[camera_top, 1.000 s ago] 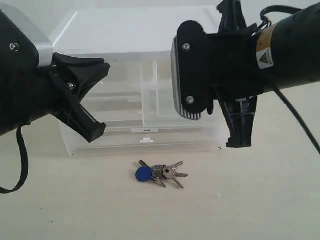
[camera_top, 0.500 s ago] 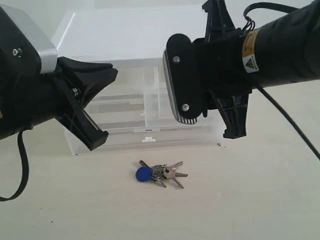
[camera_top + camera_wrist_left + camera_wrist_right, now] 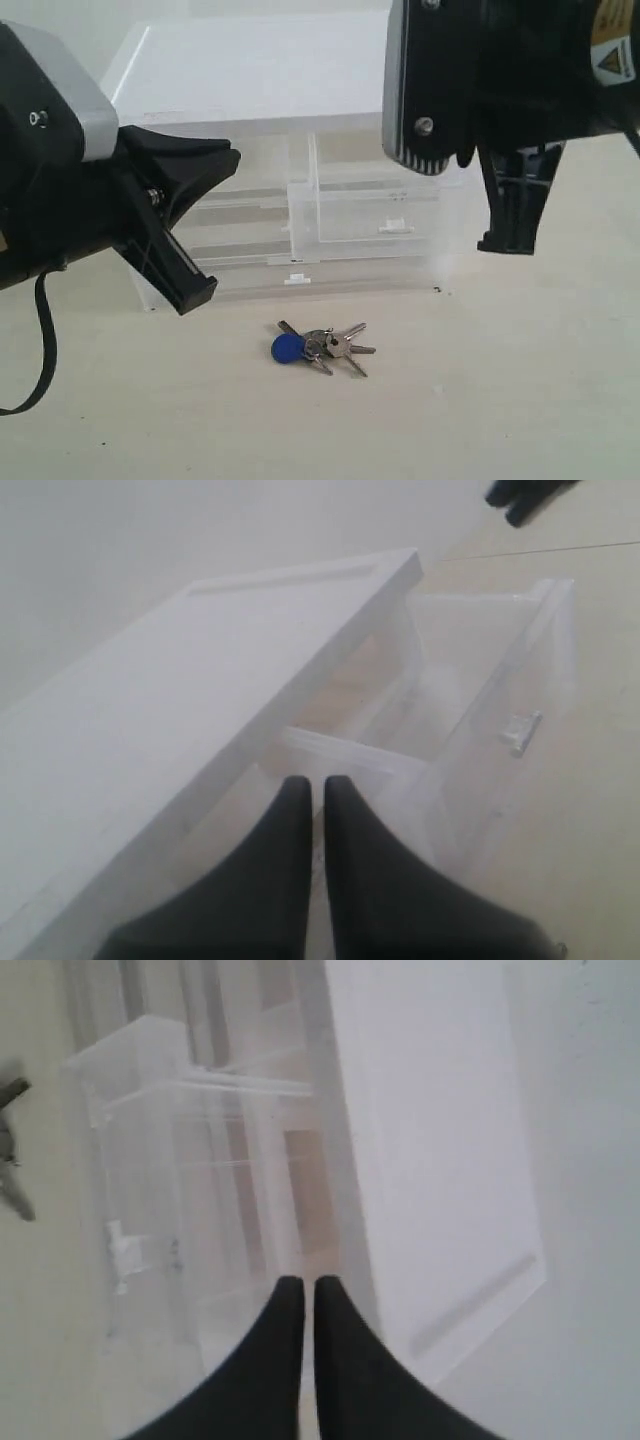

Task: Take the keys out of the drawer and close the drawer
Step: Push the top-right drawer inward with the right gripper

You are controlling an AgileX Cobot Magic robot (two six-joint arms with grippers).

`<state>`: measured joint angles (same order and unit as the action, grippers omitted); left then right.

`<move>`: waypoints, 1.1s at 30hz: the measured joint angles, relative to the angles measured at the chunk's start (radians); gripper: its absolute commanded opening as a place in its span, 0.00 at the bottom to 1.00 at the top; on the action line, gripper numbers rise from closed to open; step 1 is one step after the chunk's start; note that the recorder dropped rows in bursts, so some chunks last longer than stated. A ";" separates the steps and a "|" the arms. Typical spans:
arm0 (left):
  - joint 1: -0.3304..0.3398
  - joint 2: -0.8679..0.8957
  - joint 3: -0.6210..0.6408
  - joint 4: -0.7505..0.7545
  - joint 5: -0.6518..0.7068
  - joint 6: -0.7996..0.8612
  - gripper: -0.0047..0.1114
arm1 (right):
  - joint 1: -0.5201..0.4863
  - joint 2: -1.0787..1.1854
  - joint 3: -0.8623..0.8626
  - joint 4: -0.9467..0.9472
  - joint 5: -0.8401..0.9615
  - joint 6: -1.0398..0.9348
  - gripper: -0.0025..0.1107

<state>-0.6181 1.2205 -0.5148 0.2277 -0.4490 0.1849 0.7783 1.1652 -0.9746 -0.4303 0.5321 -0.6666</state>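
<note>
Exterior view: the keys (image 3: 320, 346) lie on the table (image 3: 520, 400), near the front of the clear cabinet (image 3: 250, 70) but not touching it. They are out of the drawer.
Drawer (image 3: 360, 215): the right-hand half-width one stands pulled out, with its white pull tab (image 3: 395, 226) facing the camera.
Right gripper (image 3: 505, 245): it hangs above the drawer's right front corner, fingers pressed together and holding nothing.
Left gripper (image 3: 313, 783): it is closed and empty too, poised over the cabinet's left part.
Step in hand: by the look of it, you have only the closing left to do.
Contact: bring the closed right fingers down in front of the drawer's face and meet it near the middle, beside the tab.
Push: drive straight back and slowly, because an off-centre shove would likely skew the drawer in its slot.
Cabinet: it looks light and may slide, so watch it.
Keys: come in from above so you do not sweep them across the table.
</note>
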 measured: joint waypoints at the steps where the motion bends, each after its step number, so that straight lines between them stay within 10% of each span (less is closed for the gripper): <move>1: 0.000 0.000 0.000 0.000 -0.002 0.000 0.08 | 0.000 0.000 0.000 0.039 0.028 -0.028 0.02; 11: 0.000 -0.006 0.000 0.000 -0.002 -0.013 0.08 | 0.000 0.082 0.000 0.326 0.226 -0.294 0.02; 33: 0.000 -0.013 0.000 0.007 0.000 -0.023 0.08 | -0.029 0.281 0.000 -0.297 -0.052 0.230 0.02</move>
<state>-0.6181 1.2079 -0.5148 0.2352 -0.4494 0.1622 0.7490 1.4459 -0.9746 -0.7270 0.4797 -0.4366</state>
